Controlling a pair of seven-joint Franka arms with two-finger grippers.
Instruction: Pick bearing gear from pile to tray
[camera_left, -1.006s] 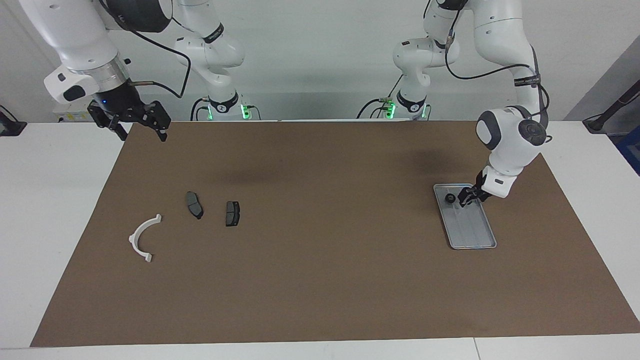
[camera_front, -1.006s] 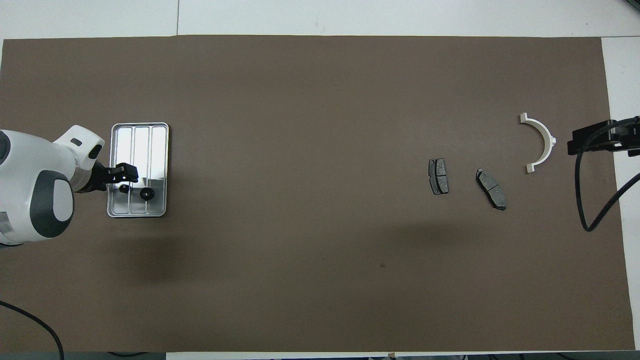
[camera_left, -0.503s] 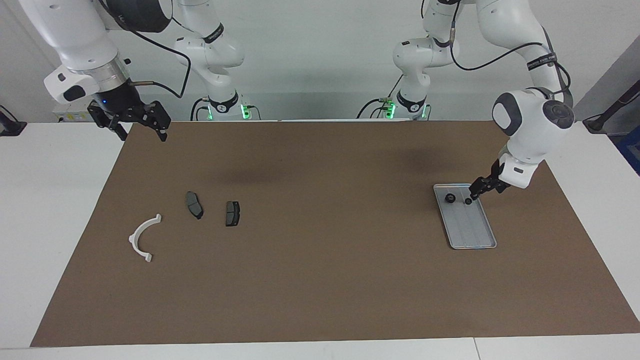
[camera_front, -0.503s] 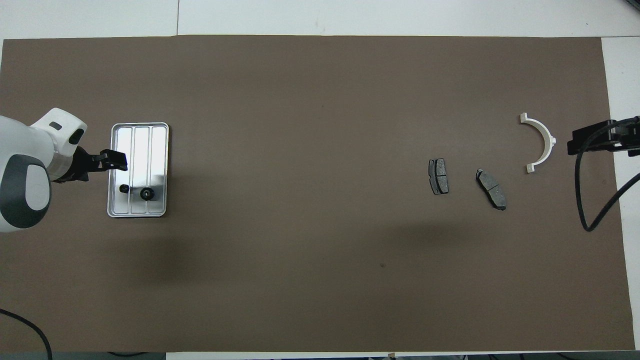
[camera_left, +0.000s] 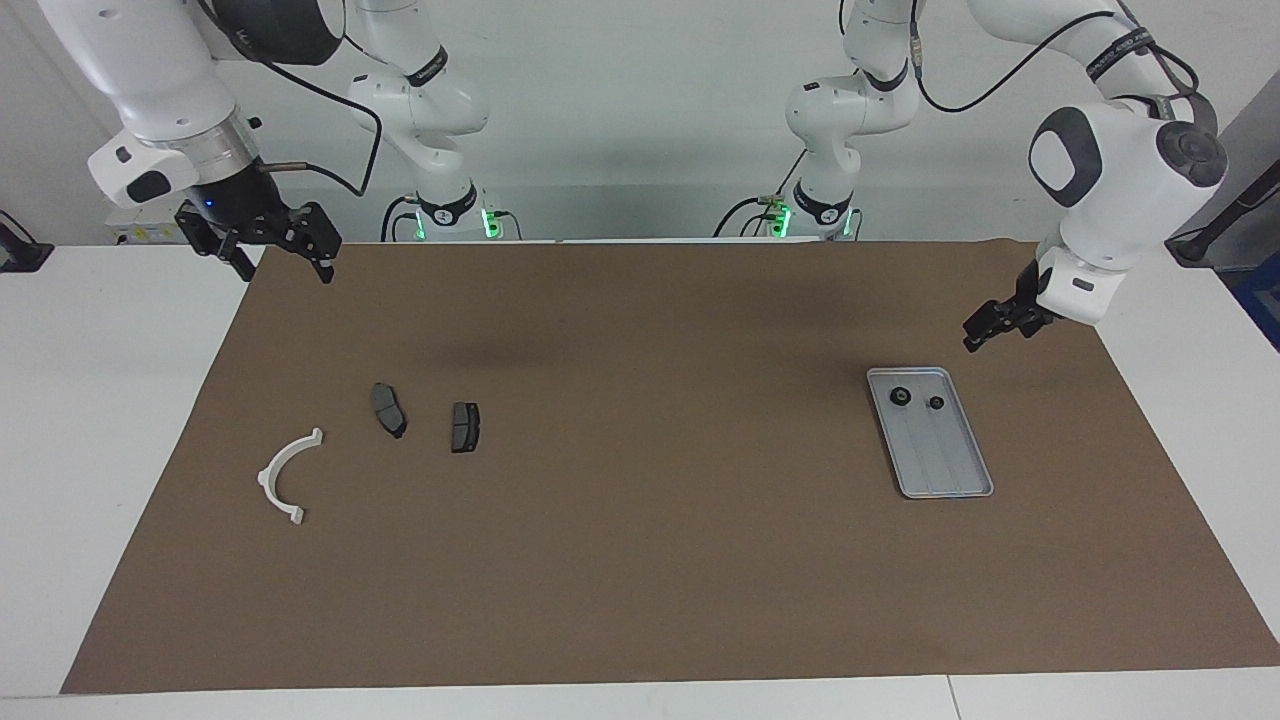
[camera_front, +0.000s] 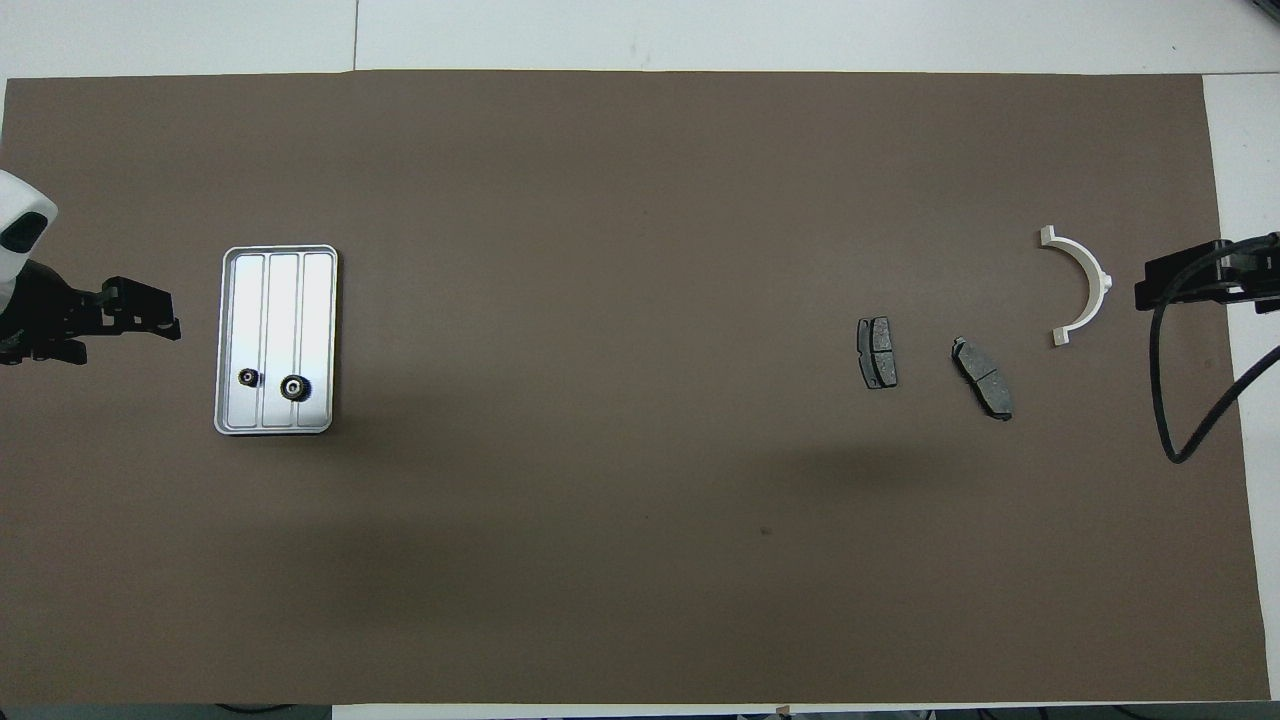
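With two gears (camera_left: 918, 400) in the tray (camera_left: 955, 470), lift your empty, wide-open left gripper (camera_left: 990, 328) clear; the right gripper (camera_left: 268, 245) waits open.

Brown mat (camera_left: 640, 560) covering white table (camera_left: 100, 420)
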